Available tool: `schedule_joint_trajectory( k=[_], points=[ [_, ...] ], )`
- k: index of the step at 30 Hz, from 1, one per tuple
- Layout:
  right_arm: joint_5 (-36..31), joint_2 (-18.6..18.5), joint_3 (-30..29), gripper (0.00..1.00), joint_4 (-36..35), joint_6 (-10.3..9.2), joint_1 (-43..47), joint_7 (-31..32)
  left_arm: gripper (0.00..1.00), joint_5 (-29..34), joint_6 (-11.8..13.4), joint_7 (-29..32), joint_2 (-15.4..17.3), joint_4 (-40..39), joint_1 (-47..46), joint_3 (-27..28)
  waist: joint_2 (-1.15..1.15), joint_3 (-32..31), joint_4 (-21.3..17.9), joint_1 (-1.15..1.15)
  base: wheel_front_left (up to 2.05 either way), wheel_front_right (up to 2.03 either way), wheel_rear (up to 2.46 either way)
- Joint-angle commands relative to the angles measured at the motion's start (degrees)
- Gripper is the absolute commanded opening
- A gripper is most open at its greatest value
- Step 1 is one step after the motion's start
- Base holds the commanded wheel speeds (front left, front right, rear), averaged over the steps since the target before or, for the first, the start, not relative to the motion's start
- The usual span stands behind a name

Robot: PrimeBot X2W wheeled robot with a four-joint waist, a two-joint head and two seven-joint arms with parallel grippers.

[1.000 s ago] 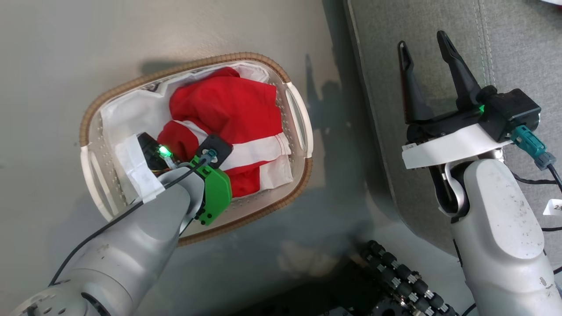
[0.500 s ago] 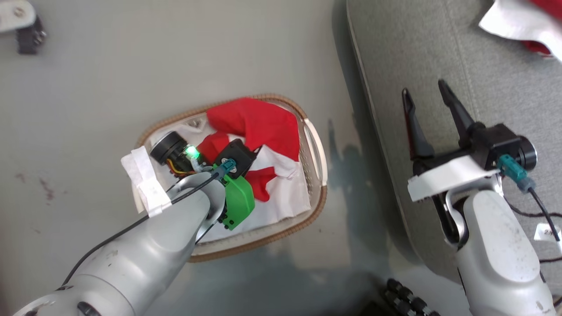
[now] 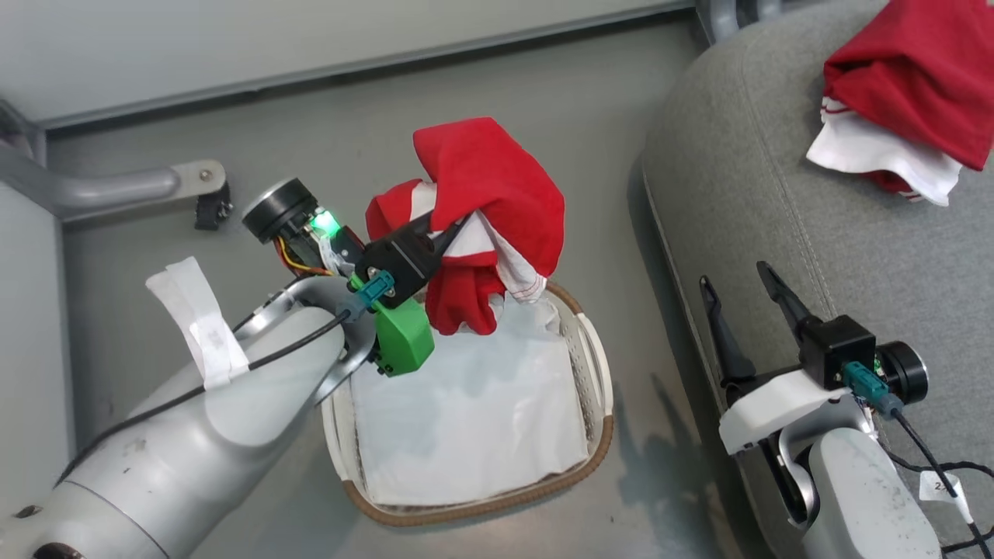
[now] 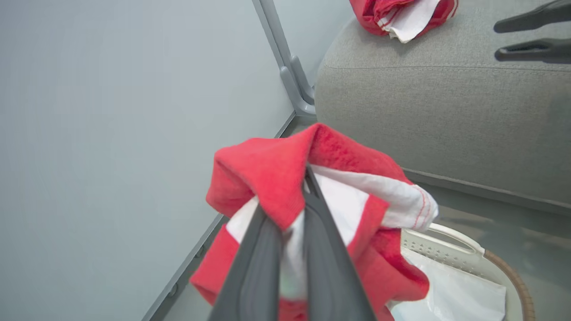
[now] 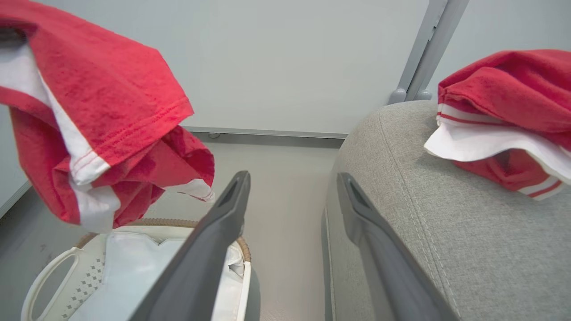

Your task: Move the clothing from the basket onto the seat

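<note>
My left gripper [image 3: 458,225] is shut on a red and white piece of clothing [image 3: 485,210], which hangs above the far end of the basket [image 3: 594,365]. In the left wrist view the two fingers [image 4: 263,254] pinch the fabric [image 4: 348,156] between them. A white lining sheet [image 3: 466,411] lies inside the basket. A second red and white garment [image 3: 908,101] lies bunched on the grey seat [image 3: 745,178]. My right gripper [image 3: 738,283] hangs open over the seat's near edge, nothing between its fingers [image 5: 214,249].
A grey wall base [image 3: 311,70] runs along the back. A grey metal leg [image 3: 101,190] stands at the left on the floor, and another [image 5: 424,53] rises behind the seat. The seat's side [image 4: 437,120] stands right beside the basket.
The left gripper has lifted the red garment out of the basket, leaving the white sheet inside. The head camera has shifted, bringing the wall and the second garment into view.
</note>
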Motion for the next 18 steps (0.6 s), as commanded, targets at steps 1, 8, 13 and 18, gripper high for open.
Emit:
schedule_joint_trajectory(
  k=[1, 8, 13, 18],
  points=[
    [-0.4, -0.2, 0.4, 1.0, 0.4, -0.08, 1.4, -0.1, 0.0, 0.5, -0.3, -0.2, 0.7, -0.8, -1.3, 0.2, 0.0, -9.0, 3.8, 0.0, 0.0, 0.0, 0.0],
    [-1.4, -0.2, 2.4, 1.0, 1.1, -0.08, 2.5, -0.1, 0.0, 1.3, -0.8, 0.1, 2.3, -1.0, -7.2, -2.4, 0.0, -14.2, 4.3, 0.0, 0.0, 0.0, 0.0],
    [-2.0, -0.2, 4.5, 1.0, 1.5, -0.08, 1.7, -0.1, 0.0, 0.2, -0.9, 0.1, 2.5, -1.2, -10.8, -3.8, 0.0, -16.8, 4.5, 0.0, 0.0, 0.0, 0.0],
    [-3.3, -0.2, 7.1, 1.0, 2.1, -0.08, 0.0, -0.1, 0.0, -1.0, -0.9, 0.0, 1.7, -2.2, -13.4, -5.6, 0.0, -18.2, 4.9, 0.0, 0.0, 0.0, 0.0]
  ],
)
